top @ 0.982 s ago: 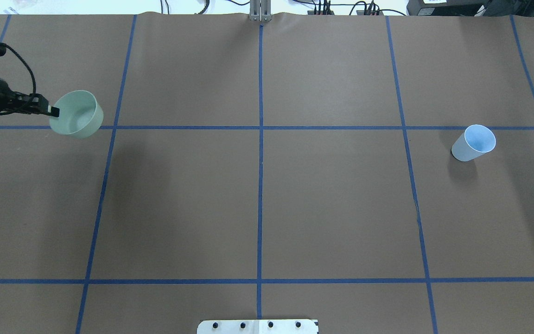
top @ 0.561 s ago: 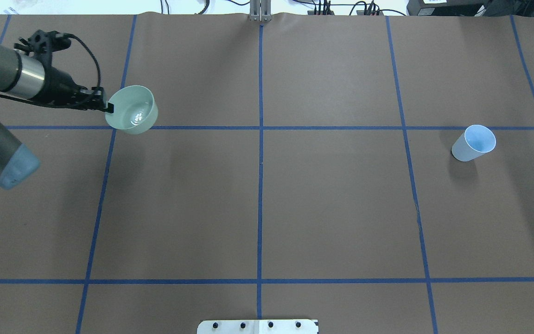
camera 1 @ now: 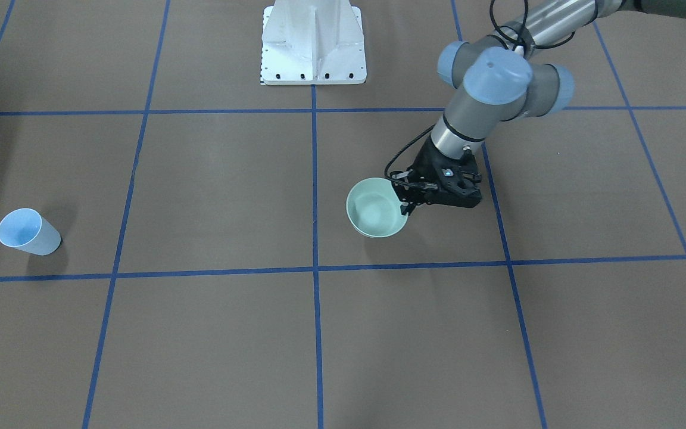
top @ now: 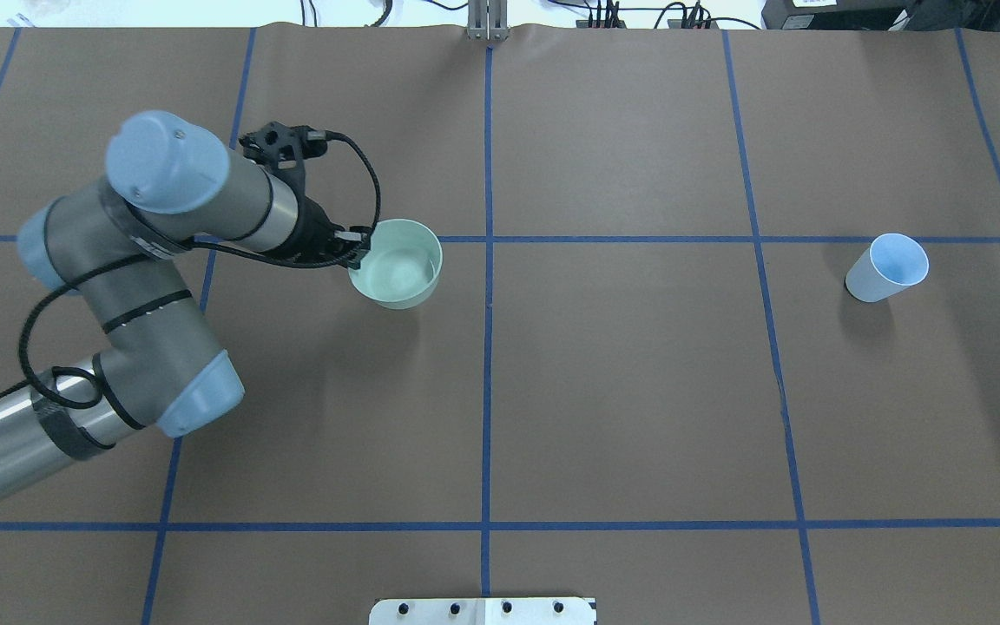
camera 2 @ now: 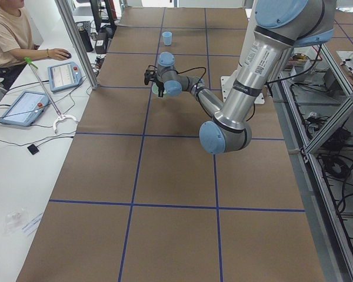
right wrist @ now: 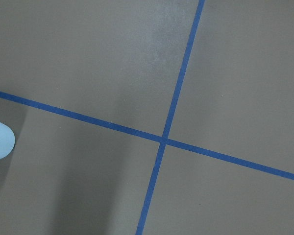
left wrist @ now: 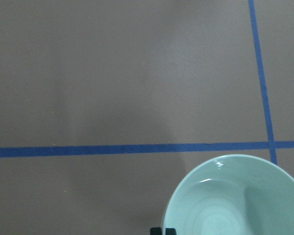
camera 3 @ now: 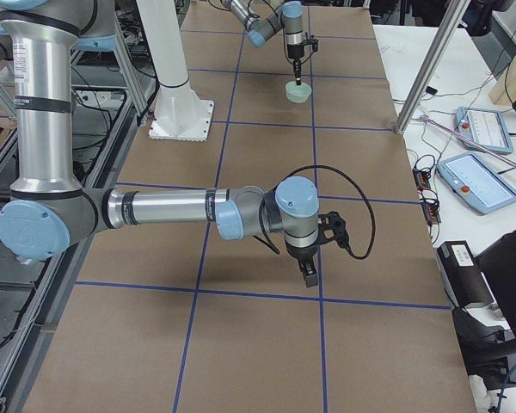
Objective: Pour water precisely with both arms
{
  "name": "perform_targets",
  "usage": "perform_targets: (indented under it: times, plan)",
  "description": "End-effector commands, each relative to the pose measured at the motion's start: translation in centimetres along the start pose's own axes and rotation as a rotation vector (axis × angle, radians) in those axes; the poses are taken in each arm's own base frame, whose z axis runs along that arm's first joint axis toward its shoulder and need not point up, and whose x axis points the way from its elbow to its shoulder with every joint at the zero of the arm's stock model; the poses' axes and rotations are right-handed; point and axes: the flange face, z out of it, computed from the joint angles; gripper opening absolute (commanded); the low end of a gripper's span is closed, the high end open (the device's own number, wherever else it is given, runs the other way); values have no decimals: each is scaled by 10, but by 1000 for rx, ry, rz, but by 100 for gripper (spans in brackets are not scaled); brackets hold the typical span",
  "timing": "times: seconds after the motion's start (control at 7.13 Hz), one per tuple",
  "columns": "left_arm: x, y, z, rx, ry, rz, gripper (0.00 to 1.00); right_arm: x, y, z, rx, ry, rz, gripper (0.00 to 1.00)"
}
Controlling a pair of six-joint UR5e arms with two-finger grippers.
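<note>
Mint bowl [top: 396, 271] rim clamped by left end effector [top: 360, 253]; right end effector [camera 3: 310, 276] state unclear.

The left arm [top: 131, 295] is folding forward with its wrist level, the left gripper [top: 359, 246] pinching the rim of a bowl [top: 400, 271]. The right arm [camera 3: 168, 209] is stretching out low, its right gripper [camera 3: 310, 274] pointing downward, finger spacing unclear.

Bench [top: 621, 391] is covered in brown, gridded with blue tape lines [top: 639, 525]. Bowl [top: 396, 276] is tinted pale mint green, cup [top: 886, 267] light blue. Left arm [top: 144, 321] is finished grey-silver, capped pale blue; left end effector [top: 361, 252] is black.
</note>
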Motion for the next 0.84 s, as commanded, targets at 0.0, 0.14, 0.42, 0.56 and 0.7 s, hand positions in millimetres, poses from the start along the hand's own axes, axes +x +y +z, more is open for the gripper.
perform_targets:
  times: [0.0,0.14,0.42,0.56,0.7]
  plan:
    - [45,37,31,-3,-14,25,0,1,0,1,-2,0,3,100]
    - [57,39,38,-8,-14,26,0,1,0,1,-2,0,5,100]
    - [64,44,48,-7,-23,23,0,2,1,1,-2,0,5,100]
    - [65,45,48,-8,-22,23,0,1,1,1,-2,0,3,100]
    - [71,45,49,-9,-18,26,15,2,1,1,-2,0,5,100]
